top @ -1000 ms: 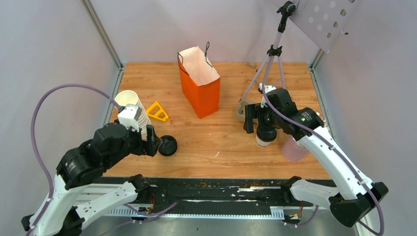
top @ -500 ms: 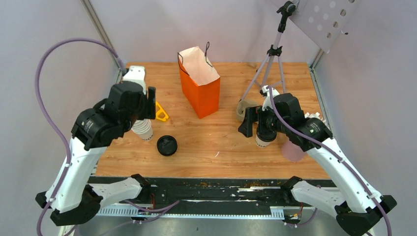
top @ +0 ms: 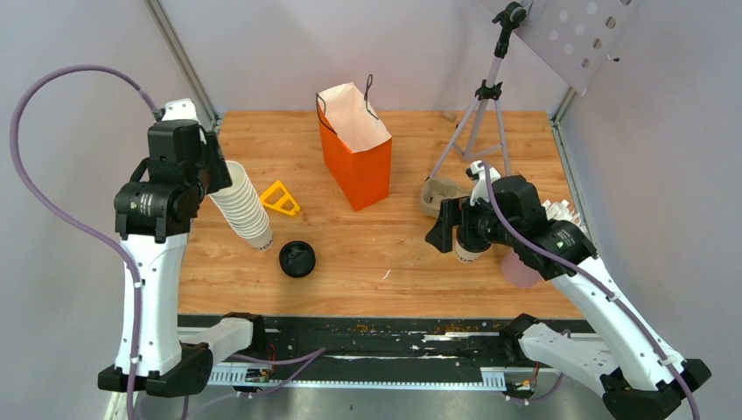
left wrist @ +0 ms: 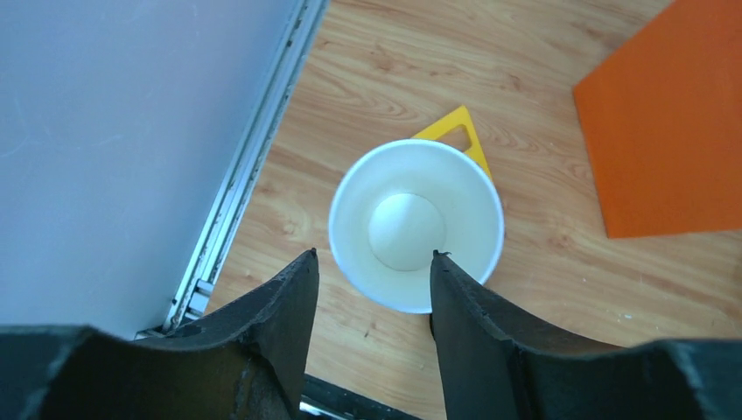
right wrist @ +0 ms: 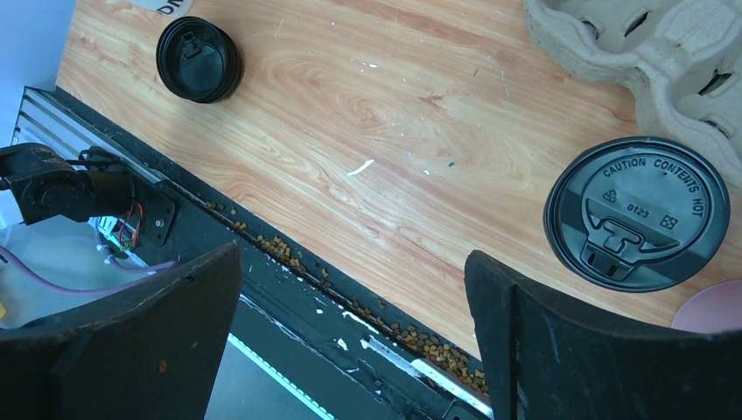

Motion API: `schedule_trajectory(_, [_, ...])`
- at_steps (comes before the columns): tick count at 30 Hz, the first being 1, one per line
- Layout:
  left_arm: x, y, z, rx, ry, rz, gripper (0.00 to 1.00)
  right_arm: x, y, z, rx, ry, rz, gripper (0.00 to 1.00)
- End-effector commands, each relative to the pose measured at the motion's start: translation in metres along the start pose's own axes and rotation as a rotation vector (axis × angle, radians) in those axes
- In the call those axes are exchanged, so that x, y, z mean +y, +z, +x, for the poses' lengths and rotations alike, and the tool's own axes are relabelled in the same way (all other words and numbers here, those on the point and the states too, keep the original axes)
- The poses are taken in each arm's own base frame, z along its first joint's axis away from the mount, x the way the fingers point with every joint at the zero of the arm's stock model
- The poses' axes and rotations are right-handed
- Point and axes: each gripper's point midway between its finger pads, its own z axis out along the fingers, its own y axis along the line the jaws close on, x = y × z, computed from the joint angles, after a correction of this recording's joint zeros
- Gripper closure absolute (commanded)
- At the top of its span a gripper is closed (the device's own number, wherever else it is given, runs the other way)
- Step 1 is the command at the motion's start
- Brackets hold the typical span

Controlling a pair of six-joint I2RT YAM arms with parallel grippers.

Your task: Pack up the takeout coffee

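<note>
One takeout coffee (right wrist: 637,213), a white cup (top: 471,251) with a black lid, stands right of centre. My right gripper (top: 453,234) hangs open just left of it. In the right wrist view the cup lies outside the right finger (right wrist: 542,337), and only bare table edge shows between the jaws of the right gripper (right wrist: 352,255). The orange paper bag (top: 354,157) stands open at the back centre. My left gripper (left wrist: 372,262) is open above the top of the tall lidless cup stack (left wrist: 416,223), its right fingertip over the near rim. The top view shows that left gripper (top: 213,169) raised by the left wall.
The leaning cup stack (top: 245,210) has a yellow triangle (top: 280,199) beside it. A pile of loose black lids (top: 297,259) lies near the front. A cardboard cup carrier (top: 437,194), a tripod (top: 481,114) and a pink object (top: 523,267) crowd the right side.
My left arm has lifted away from the black lids and swung back over the top of the cup stack, its jaws narrowing. The right gripper shifted slightly beside the lidded cup.
</note>
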Motion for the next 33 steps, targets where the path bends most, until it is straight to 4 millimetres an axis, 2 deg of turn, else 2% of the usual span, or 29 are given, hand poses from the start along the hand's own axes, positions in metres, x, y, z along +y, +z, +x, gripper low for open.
schedule_trajectory(1, [0.013,0.005,-0.006,-0.029,-0.048,-0.010,0.44,0.006,0.005,-0.004,-0.016,-0.018,-0.035,0.02])
schedule_trajectory(3, [0.013,0.014,-0.004,-0.023,-0.063,-0.010,0.49,0.007,0.006,-0.002,-0.008,-0.018,-0.042,0.02])
schedule_trajectory(8, [0.030,0.033,0.003,0.000,-0.098,-0.070,0.56,0.005,0.006,0.000,0.000,-0.036,-0.035,0.02])
schedule_trajectory(12, [0.033,0.041,0.009,0.011,-0.090,-0.083,0.58,-0.005,0.005,0.002,0.005,-0.058,0.013,0.01])
schedule_trajectory(18, [0.027,0.055,0.016,0.036,-0.067,-0.062,0.66,-0.005,0.005,0.002,0.004,-0.061,0.009,0.01])
schedule_trajectory(29, [0.024,0.041,-0.002,-0.001,-0.075,-0.031,0.99,-0.010,0.007,0.005,0.010,-0.065,0.028,0.01])
schedule_trajectory(33, [0.026,0.030,-0.015,-0.042,-0.102,-0.037,1.00,-0.010,0.007,0.006,0.014,-0.065,0.030,0.01])
